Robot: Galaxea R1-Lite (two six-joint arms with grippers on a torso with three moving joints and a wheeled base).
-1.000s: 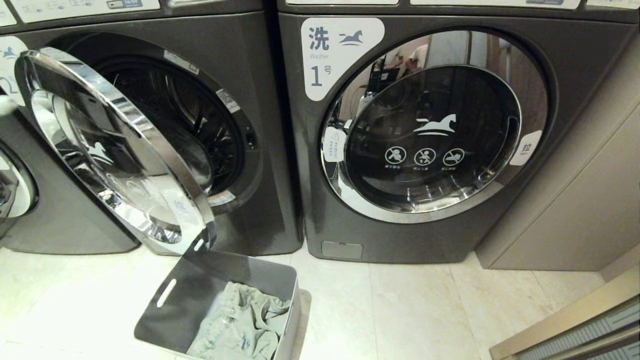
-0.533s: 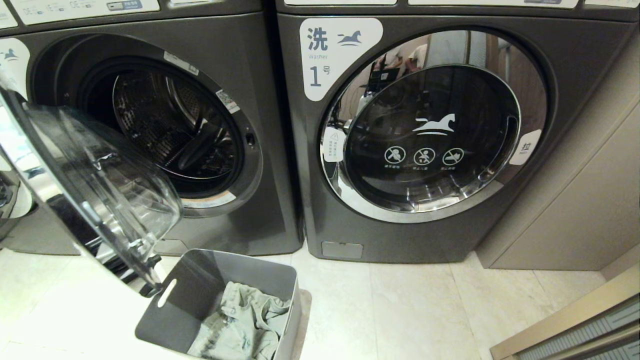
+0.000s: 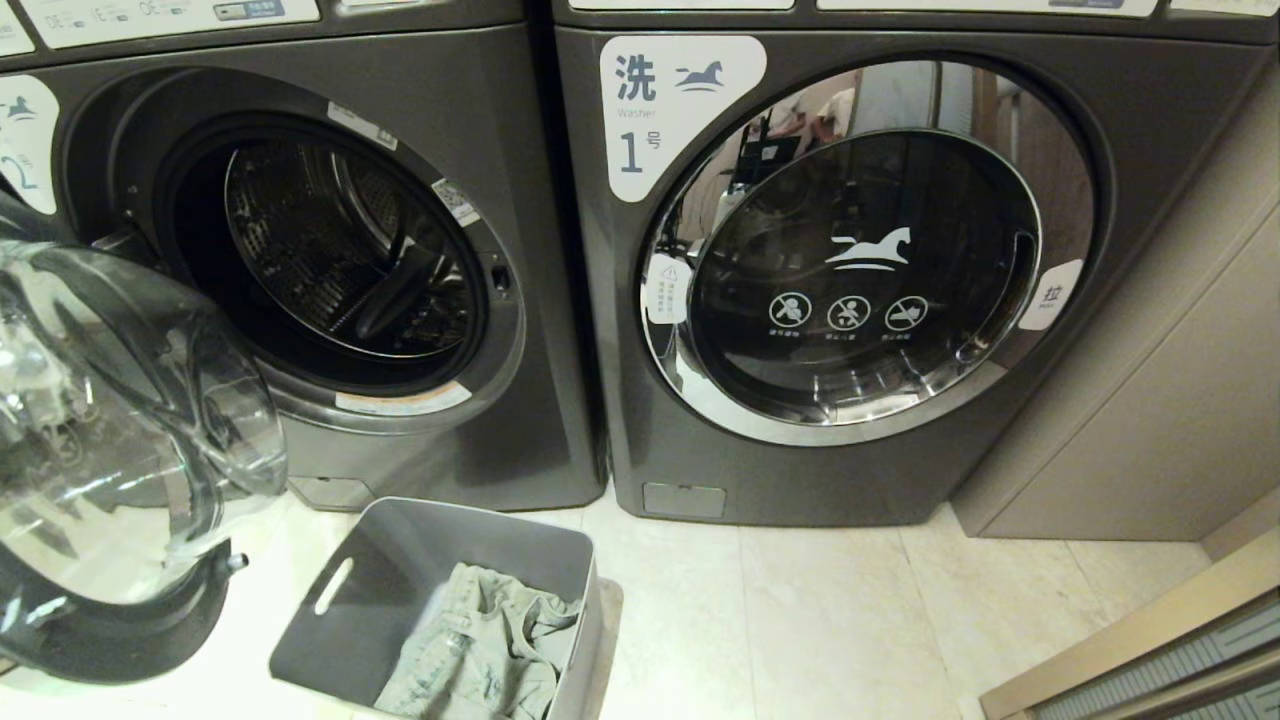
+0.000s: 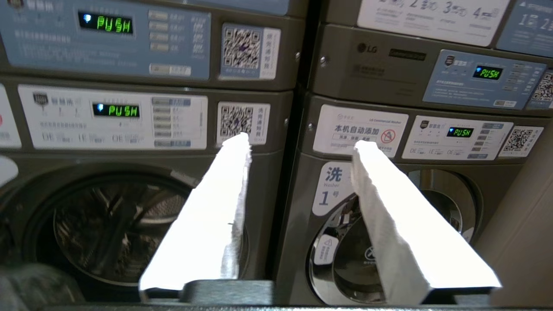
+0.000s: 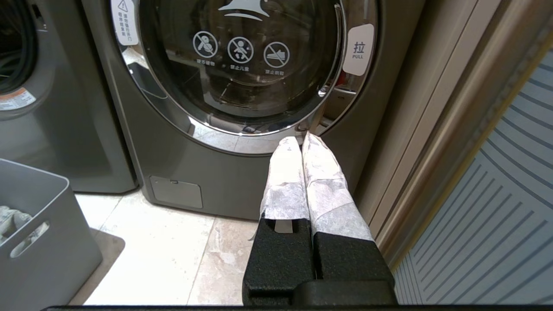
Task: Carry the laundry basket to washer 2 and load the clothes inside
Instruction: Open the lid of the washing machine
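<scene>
Now swung fully wide: the round glass door (image 3: 110, 450) of washer 2 (image 3: 500, 200), standing out at the near left where half a second ago it hung at a steeper angle and a second ago still half covered the opening. Steel drum (image 3: 320, 250) exposed and apparently empty, nothing in the way of the mouth. Below and just right of the door, on the pale tiled floor (image 3: 800, 620): the laundry basket (image 3: 400, 600), grey, upright, slot handle toward the open door, near the foot of the machine. Inside it, crumpled against the right wall: the clothes (image 3: 480, 650), pale green-grey denim, not yet lifted. To the right, washer 1 (image 3: 880, 480), door shut, not the target. Beyond that, a beige cabinet panel (image 3: 1150, 400).

Left claw (image 4: 300, 149) held up facing the two control panels, white-wrapped fingers (image 4: 207, 229) moderately apart and gripping nothing, narrower than a second ago, so seemingly done with the door. Right claw (image 5: 304, 140) parked low before washer 1, fingers pressed together, empty.

Meaning for the task: carrying done, door step done, loading not begun. Likely next: down into the basket for the denim, then into the drum, minding the open door on the left.
</scene>
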